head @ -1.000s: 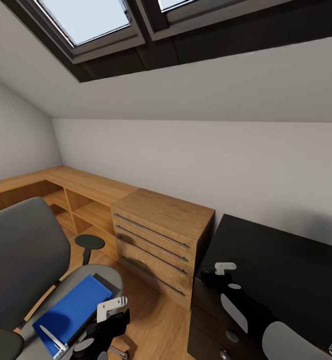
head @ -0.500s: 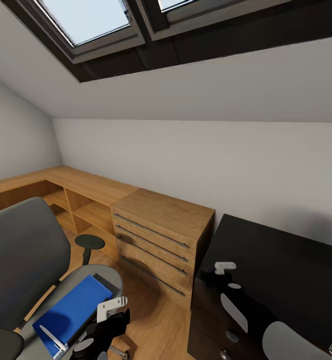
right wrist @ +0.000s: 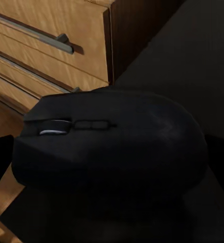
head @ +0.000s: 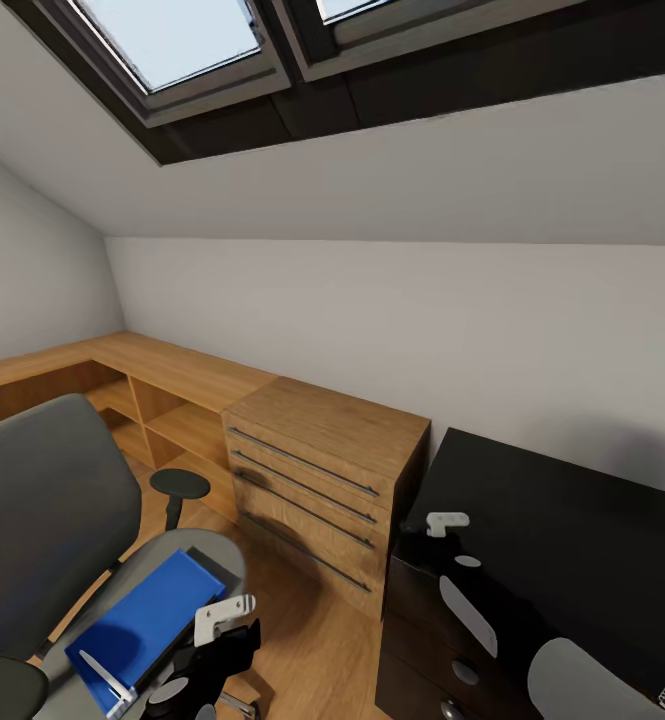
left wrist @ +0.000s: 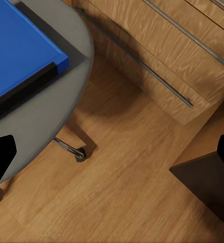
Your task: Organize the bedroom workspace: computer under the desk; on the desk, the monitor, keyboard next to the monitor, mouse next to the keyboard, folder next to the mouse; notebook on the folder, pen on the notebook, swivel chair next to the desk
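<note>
Sloped ceiling (head: 422,180), skylights (head: 172,40), wooden cabinet (head: 322,480)

A light wooden drawer cabinet (head: 322,480) with four long metal handles is standing against the white wall (head: 392,330). Low open wooden shelving (head: 122,390) is running along beside it into the corner. Black-framed skylights (head: 182,50) are letting in pale daylight above the wood floor (left wrist: 127,187).

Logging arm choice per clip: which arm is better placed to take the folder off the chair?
Left. Its end effector hangs right beside the blue folder on the chair seat, while the right end effector is over the desk by the mouse.
</note>
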{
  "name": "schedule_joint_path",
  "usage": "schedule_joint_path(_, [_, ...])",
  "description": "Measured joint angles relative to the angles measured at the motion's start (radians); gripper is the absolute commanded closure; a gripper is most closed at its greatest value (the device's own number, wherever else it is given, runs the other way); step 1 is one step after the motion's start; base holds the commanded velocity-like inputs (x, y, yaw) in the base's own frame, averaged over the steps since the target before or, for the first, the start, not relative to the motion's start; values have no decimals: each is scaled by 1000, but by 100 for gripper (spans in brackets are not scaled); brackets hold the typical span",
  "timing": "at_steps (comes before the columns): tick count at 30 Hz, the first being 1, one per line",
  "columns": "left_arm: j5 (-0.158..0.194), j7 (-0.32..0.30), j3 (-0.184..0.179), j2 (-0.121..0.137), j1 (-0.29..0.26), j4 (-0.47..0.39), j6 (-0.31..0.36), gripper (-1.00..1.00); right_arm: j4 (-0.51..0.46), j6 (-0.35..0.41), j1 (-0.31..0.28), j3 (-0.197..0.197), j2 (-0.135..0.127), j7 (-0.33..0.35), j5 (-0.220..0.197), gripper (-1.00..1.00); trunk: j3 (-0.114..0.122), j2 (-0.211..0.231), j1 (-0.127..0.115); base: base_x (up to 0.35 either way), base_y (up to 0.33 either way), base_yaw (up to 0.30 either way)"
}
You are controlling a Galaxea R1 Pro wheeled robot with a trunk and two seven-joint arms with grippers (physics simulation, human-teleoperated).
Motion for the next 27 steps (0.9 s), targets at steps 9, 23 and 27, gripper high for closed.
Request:
schedule_joint_path(9, [0,0,0,1,0,0,0,-100,-594,135,197,4,-135,-360,-80,100,0,0,0,0,0,0])
schedule_joint_path(23, [0,-1,1,4,0,0,-2,-100,-731,152,247,3,-148,-515,-169,100,0,0,0,-36,0,0])
schedule_joint_path(27, [0,-1,1,4,0,0,-2,-100,-737,152,247,-2,-145,-517,-170,100,0,0,1,-322,0,-31])
